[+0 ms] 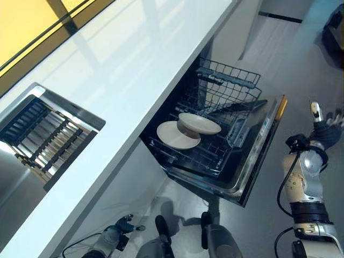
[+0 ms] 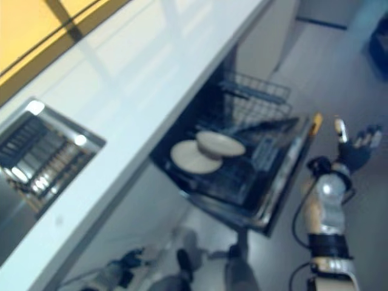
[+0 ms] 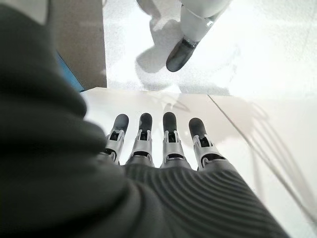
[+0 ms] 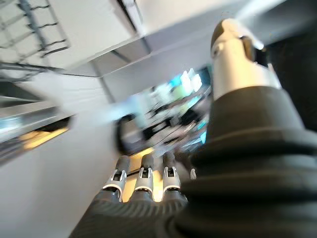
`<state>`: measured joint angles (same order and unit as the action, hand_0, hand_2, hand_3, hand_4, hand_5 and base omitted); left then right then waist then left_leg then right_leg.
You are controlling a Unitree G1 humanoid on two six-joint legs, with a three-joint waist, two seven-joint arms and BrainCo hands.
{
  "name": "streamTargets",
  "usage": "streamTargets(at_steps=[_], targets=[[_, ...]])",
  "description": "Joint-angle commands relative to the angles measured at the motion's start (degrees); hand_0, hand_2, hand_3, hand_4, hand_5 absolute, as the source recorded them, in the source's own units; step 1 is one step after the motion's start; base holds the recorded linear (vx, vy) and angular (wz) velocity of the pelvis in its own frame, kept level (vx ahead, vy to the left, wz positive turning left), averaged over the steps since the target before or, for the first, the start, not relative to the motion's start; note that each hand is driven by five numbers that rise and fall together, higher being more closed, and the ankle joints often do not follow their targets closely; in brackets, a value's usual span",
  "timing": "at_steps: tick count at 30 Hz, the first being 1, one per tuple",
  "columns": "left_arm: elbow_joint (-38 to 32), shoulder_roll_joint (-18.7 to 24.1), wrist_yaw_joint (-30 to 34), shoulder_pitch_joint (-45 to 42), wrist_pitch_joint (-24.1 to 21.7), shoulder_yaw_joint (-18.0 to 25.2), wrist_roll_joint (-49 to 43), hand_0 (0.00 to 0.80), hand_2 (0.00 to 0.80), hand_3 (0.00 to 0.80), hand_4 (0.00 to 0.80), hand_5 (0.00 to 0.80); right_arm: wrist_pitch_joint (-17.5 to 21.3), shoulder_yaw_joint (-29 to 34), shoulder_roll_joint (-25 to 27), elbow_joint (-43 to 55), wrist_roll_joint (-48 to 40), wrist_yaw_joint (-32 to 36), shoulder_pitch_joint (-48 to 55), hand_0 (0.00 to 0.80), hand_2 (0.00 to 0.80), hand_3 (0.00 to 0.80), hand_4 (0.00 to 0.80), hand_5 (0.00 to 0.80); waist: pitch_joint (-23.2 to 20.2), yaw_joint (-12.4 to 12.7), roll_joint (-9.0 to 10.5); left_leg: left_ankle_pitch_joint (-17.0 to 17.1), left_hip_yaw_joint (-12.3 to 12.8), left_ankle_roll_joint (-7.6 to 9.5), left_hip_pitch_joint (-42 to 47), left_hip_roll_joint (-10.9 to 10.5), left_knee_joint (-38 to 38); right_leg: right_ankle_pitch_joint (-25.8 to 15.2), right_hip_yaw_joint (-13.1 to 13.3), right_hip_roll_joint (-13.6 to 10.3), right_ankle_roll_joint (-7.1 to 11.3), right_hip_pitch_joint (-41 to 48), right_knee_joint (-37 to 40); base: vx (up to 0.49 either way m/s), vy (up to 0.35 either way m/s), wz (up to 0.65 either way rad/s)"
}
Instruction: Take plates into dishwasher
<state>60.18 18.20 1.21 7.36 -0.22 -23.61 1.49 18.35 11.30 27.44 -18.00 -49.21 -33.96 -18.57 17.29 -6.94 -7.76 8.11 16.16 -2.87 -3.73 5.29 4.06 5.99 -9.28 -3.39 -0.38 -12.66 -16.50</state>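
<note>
Right robot hand (image 1: 326,130) is hovering empty with straight fingers beside the open dishwasher's black wire rack (image 1: 226,91), where two round beige plates (image 1: 178,135) are lying overlapped; left robot hand (image 3: 163,148) is hanging relaxed.

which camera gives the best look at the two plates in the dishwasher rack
The left eye view: both plates sit sharp in the lower rack, one overlapping the other. The right eye view shows them too, only blurrier. Neither wrist view shows them; each looks past its own robot hand.
</note>
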Motion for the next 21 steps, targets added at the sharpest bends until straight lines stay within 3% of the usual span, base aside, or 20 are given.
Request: streamTargets(at_steps=[1,6,11,16,21], targets=[[1.8,-0.4,-0.5,2.2,-1.5,-0.5,2.4,0.0,0.0,0.0,0.0,0.0,6.1,4.7,1.3,-2.1,-5.1,3.9,-1.3,0.0,0.0,0.0,0.0,0.0,1.4,-0.3,1.17,-12.1,0.9,3.41,0.2,-5.7,-5.5,2.2,-4.5,2.1,-1.54,6.8,9.9,-0.009,-0.04,-0.07],[1.7,-0.4,-0.5,2.7,-1.6,-1.6,3.3,0.0,0.0,0.0,0.0,0.0,5.5,5.9,5.1,-13.0,-6.8,6.4,-1.7,0.0,0.0,0.0,0.0,0.0,2.5,-0.2,-0.95,-11.5,0.3,2.93,-1.1,-5.9,-6.4,2.9,-5.3,1.2,-1.94,5.3,7.9,-0.018,-0.047,-0.02],[0.1,0.1,0.0,3.4,-1.3,-1.8,3.3,0.0,0.0,0.0,0.0,0.0,0.4,3.6,7.3,-23.3,-9.2,16.0,-1.9,0.0,0.0,0.0,0.0,0.0,4.2,0.1,-2.81,-10.5,-0.5,2.42,-2.6,-6.4,-6.6,3.4,-6.1,0.6,-2.38,3.5,6.7,-0.027,-0.054,0.05],[-1.3,0.8,0.1,3.9,-1.2,-2.3,3.4,0.0,0.0,0.0,0.0,0.0,-3.5,1.6,7.8,-31.2,-11.8,25.8,-3.0,0.0,0.0,0.0,0.0,0.0,5.2,0.8,-3.5,-10.0,-1.1,2.27,-4.1,-6.5,-7.3,3.7,-6.9,0.3,-2.63,1.9,5.4,-0.025,-0.073,0.06],[-3.4,1.3,0.8,4.4,0.3,-2.4,2.7,0.0,0.0,0.0,0.0,0.0,-7.8,-1.0,6.7,-34.0,-9.7,30.0,-4.3,0.0,0.0,0.0,0.0,0.0,5.9,1.6,-3.72,-9.7,-1.7,2.25,-5.2,-6.4,-7.9,3.9,-7.6,0.1,-2.91,0.5,4.3,-0.015,-0.061,0.03]])
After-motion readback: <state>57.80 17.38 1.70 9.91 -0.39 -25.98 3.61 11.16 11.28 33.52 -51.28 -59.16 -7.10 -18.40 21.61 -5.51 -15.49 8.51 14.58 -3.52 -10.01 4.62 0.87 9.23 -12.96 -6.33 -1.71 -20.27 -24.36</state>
